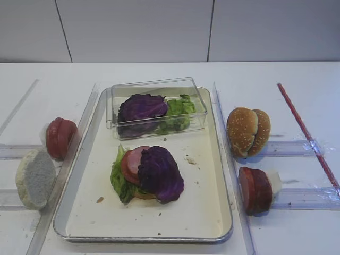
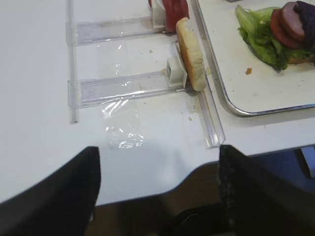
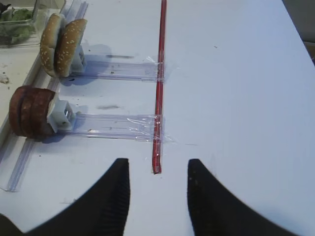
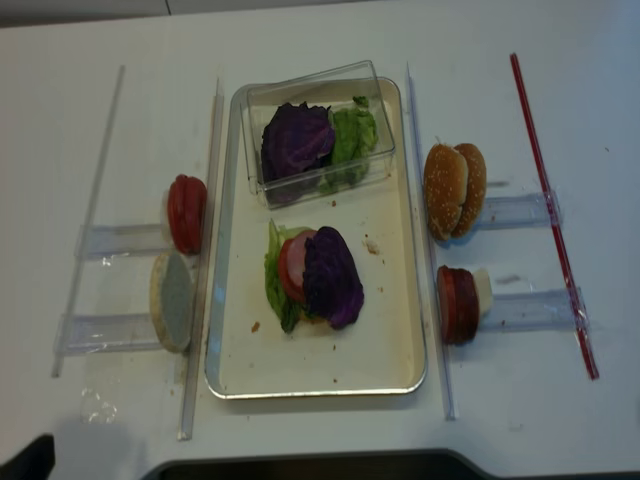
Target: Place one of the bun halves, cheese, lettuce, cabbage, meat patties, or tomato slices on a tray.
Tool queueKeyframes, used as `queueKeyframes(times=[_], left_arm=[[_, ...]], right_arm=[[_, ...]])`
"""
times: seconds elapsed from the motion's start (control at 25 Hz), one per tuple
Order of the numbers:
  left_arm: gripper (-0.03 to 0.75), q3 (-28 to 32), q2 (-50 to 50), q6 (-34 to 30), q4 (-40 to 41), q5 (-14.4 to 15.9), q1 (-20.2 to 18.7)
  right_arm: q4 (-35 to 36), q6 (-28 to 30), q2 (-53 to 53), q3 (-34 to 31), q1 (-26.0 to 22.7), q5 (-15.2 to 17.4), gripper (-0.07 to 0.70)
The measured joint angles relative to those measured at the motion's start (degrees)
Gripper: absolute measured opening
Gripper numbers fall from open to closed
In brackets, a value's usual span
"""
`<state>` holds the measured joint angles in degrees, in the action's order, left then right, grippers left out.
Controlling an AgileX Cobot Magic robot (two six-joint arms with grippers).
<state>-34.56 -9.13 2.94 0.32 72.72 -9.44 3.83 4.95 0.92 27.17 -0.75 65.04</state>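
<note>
A white table (image 1: 297,85) backed by a pale panelled wall carries clear plastic rails holding, at left, one pale bun half (image 1: 35,178) standing on edge. At centre, the shallow metal-rimmed tray (image 1: 210,212) holds one stack topped by a crinkled purple cabbage (image 1: 161,173) leaf. At right stand two seeded bun halves (image 1: 248,132); the left gripper (image 2: 157,172) and right gripper (image 3: 158,184) hover with jaws apart, empty.
</note>
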Motion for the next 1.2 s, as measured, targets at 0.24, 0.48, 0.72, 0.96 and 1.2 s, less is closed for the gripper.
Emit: queueKeyframes(times=[0.24, 0.48, 0.72, 0.96, 1.2], left_arm=[[0.479, 5.1, 9.4, -1.1, 0.2, -2.3, 0.0], [0.479, 6.7, 10.0, -1.3, 0.2, -4.6, 0.0], [0.479, 6.7, 10.0, -1.3, 0.3, -4.9, 0.0], [0.479, 6.7, 10.0, -1.3, 0.3, -5.0, 0.0], [0.479, 6.7, 10.0, -1.3, 0.3, -5.0, 0.0]], right_arm=[[0.0, 0.0, 0.0, 0.0, 0.0, 0.0, 0.304], [0.0, 0.0, 0.0, 0.0, 0.0, 0.0, 0.304], [0.0, 0.0, 0.0, 0.0, 0.0, 0.0, 0.304], [0.0, 0.0, 0.0, 0.0, 0.0, 0.0, 0.304], [0.0, 0.0, 0.0, 0.0, 0.0, 0.0, 0.304]])
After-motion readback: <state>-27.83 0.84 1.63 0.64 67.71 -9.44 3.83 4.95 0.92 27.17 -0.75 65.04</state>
